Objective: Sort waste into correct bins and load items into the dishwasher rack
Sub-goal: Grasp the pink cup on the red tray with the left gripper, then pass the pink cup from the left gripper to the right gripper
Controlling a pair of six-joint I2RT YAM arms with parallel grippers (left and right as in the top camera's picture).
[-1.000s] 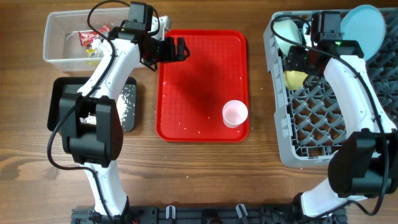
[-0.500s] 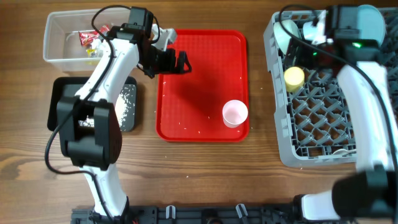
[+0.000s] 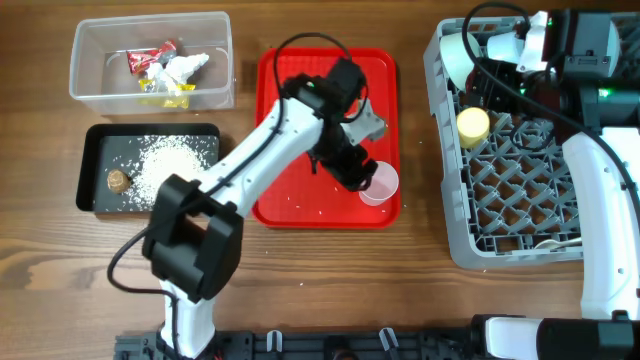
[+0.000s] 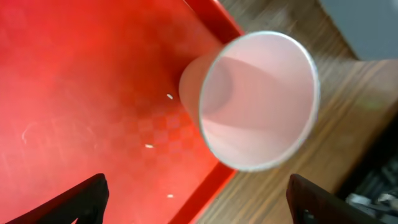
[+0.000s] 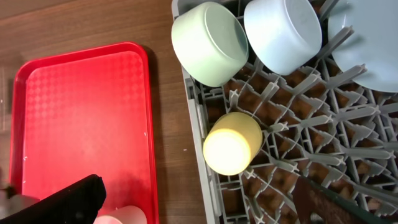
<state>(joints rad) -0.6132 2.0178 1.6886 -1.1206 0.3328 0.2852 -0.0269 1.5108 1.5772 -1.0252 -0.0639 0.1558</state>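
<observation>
Pink cup [image 4: 255,99] stands in red tray [image 4: 74,74] corner, white crumbs [image 4: 149,146] beside it.

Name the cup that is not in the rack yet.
The pink cup, on the red tray at the left gripper; the yellow cup sits in the rack.

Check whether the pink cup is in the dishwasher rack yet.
No, the pink cup stands upright on the red tray, near its right edge, apart from the dishwasher rack.
</observation>
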